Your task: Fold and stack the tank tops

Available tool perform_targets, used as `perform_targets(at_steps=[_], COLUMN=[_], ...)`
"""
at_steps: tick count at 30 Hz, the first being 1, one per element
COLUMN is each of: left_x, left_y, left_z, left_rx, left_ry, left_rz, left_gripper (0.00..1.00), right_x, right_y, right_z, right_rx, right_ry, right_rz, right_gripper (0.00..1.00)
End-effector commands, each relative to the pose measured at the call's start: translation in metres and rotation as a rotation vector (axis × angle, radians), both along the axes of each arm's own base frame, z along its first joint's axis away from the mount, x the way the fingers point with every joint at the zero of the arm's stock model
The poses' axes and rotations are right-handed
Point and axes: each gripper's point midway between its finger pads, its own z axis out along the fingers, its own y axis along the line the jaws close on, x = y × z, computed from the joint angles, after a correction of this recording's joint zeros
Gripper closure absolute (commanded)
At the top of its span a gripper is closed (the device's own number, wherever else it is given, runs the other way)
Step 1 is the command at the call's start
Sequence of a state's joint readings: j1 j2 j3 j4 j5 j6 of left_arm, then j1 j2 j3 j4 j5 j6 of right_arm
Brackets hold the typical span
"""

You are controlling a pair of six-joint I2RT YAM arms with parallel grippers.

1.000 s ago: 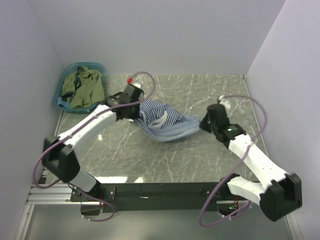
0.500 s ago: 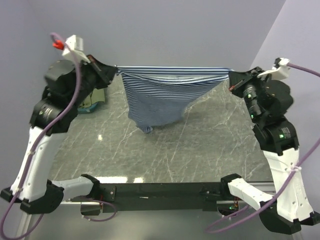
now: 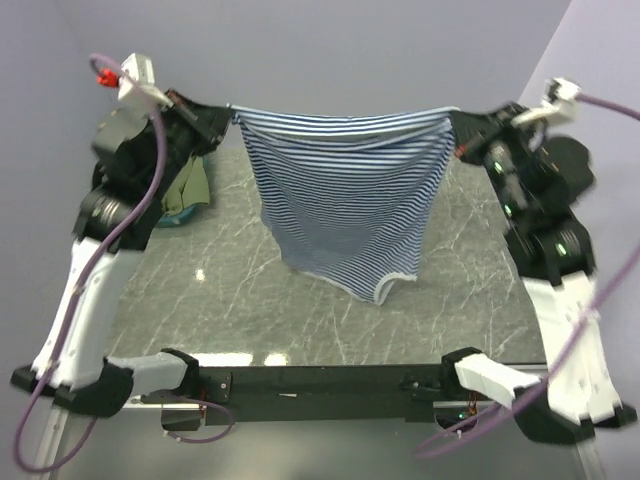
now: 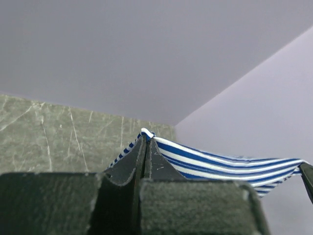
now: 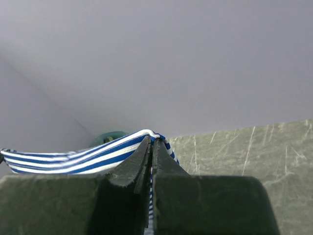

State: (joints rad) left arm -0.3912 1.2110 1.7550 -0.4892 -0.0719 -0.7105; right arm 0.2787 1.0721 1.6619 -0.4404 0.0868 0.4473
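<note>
The navy-and-white striped tank top [image 3: 345, 200] hangs spread high above the marble table [image 3: 480, 290], stretched between both arms. My left gripper [image 3: 232, 113] is shut on its left top corner, seen in the left wrist view [image 4: 146, 134]. My right gripper [image 3: 455, 118] is shut on its right top corner, seen in the right wrist view [image 5: 152, 136]. The shirt's lower end [image 3: 385, 288] dangles just above the table. The olive green tank top [image 3: 185, 190] lies in the teal basin [image 3: 175, 217] at the far left, mostly hidden by the left arm. The plain teal-blue top is not visible.
Grey walls close the cell at the back and on both sides. The teal basin also peeps out behind the fabric in the right wrist view [image 5: 107, 136]. The black rail with the arm bases [image 3: 320, 385] runs along the near edge.
Both arms have lifted the striped tank top from a bunched heap on the table to a high, stretched spread. In the last half second the fabric has unfurled and hangs longer.
</note>
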Motion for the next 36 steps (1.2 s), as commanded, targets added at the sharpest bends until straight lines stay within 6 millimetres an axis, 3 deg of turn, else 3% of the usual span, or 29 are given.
perform_targets(at_steps=[1, 2, 3, 4, 5, 6, 8, 9, 11, 13, 15, 16, 17, 18, 19, 20, 21, 22, 23, 24, 25, 26, 27, 28, 29, 30, 32, 36], left_x=[0.067, 0.078, 0.099, 0.106, 0.112, 0.119, 0.119, 0.112, 0.111, 0.106, 0.103, 0.1, 0.098, 0.094, 0.09, 0.087, 0.076, 0.068, 0.059, 0.046, 0.029, 0.015, -0.007, -0.018, -0.03, -0.046, -0.06, -0.059], left_y=[-0.009, -0.011, -0.018, -0.024, -0.029, -0.036, -0.039, -0.033, -0.027, -0.019, -0.014, -0.009, -0.008, -0.008, -0.008, -0.006, -0.005, -0.005, -0.004, -0.004, -0.003, -0.009, -0.011, -0.011, -0.012, -0.013, -0.012, -0.004], left_z=[0.012, 0.017, 0.028, 0.041, 0.051, 0.073, 0.094, 0.115, 0.121, 0.105, 0.088, 0.064, 0.048, 0.009, -0.016, -0.042, -0.101, -0.133, -0.163, -0.234, -0.252, -0.275, -0.317, -0.335, -0.35, -0.367, -0.379, -0.368], left_rx=[-0.083, -0.096, -0.113, -0.121, -0.123, -0.128, -0.136, -0.149, -0.162, -0.164, -0.144, -0.133, -0.129, -0.127, -0.127, -0.13, -0.144, -0.155, -0.162, -0.179, -0.205, -0.228, -0.256, -0.264, -0.268, -0.266, -0.26, -0.186], left_ry=[-0.058, -0.071, -0.085, -0.125, -0.148, -0.205, -0.266, -0.321, -0.347, -0.316, -0.29, -0.232, -0.192, -0.108, -0.054, 0.005, 0.133, 0.196, 0.255, 0.413, 0.453, 0.509, 0.606, 0.651, 0.689, 0.72, 0.75, 0.712], left_rz=[-0.02, -0.037, -0.077, -0.11, -0.138, -0.178, -0.211, -0.218, -0.225, -0.214, -0.182, -0.155, -0.152, -0.153, -0.154, -0.141, -0.134, -0.133, -0.131, -0.118, -0.124, -0.163, -0.16, -0.157, -0.154, -0.147, -0.142, -0.092], left_gripper=[0.99, 0.99, 0.99, 0.99, 0.99, 0.99, 0.99, 0.99, 0.99, 0.99, 0.99, 0.99, 0.99, 0.99, 0.99, 1.0, 1.0, 0.99, 0.99, 1.0, 0.99, 0.98, 0.93, 0.87, 0.77, 0.67, 0.48, 0.41], right_x=[0.062, 0.091, 0.092, 0.098, 0.118, 0.108, 0.105, 0.105, 0.099, 0.1, 0.103, 0.103, 0.102, 0.099, 0.095, 0.087, 0.081, 0.073, 0.057, 0.047, 0.036, 0.014, 0.002, -0.008, -0.025, -0.032, -0.046, -0.047], right_y=[0.015, 0.022, 0.025, 0.027, 0.032, 0.03, 0.029, 0.029, 0.028, 0.027, 0.025, 0.021, 0.018, 0.015, 0.014, 0.004, -0.001, -0.001, -0.002, -0.004, -0.004, -0.006, -0.004, -0.002, -0.003, -0.005, -0.009, -0.018], right_z=[-0.002, -0.015, 0.013, 0.019, 0.015, 0.056, 0.092, 0.101, 0.114, 0.107, 0.07, 0.057, 0.011, -0.013, -0.04, -0.1, -0.132, -0.165, -0.228, -0.26, -0.289, -0.339, -0.36, -0.375, -0.401, -0.412, -0.426, -0.417], right_rx=[-0.051, -0.061, -0.061, -0.067, -0.077, -0.071, -0.08, -0.084, -0.085, -0.09, -0.098, -0.083, -0.087, -0.082, -0.059, -0.054, -0.036, -0.018, -0.027, -0.019, -0.004, -0.004, 0.014, 0.019, 0.023, 0.029, 0.024, 0.013], right_ry=[-0.014, 0.027, -0.033, -0.033, -0.015, -0.105, -0.186, -0.208, -0.242, -0.222, -0.14, -0.12, -0.021, 0.023, 0.077, 0.193, 0.259, 0.32, 0.437, 0.502, 0.564, 0.663, 0.709, 0.733, 0.783, 0.807, 0.831, 0.798], right_rz=[0.029, 0.036, 0.067, 0.074, 0.077, 0.079, 0.076, 0.074, 0.08, 0.08, 0.069, 0.05, 0.042, 0.029, 0.023, -0.024, -0.041, -0.038, -0.035, -0.041, -0.04, -0.04, -0.03, -0.01, -0.007, -0.017, -0.026, -0.073], right_gripper=[1.0, 1.0, 1.0, 1.0, 1.0, 1.0, 1.0, 1.0, 1.0, 1.0, 1.0, 1.0, 1.0, 1.0, 1.0, 1.0, 1.0, 1.0, 1.0, 1.0, 1.0, 0.92, 0.84, 0.73, 0.53, 0.47, 0.42, 0.36])
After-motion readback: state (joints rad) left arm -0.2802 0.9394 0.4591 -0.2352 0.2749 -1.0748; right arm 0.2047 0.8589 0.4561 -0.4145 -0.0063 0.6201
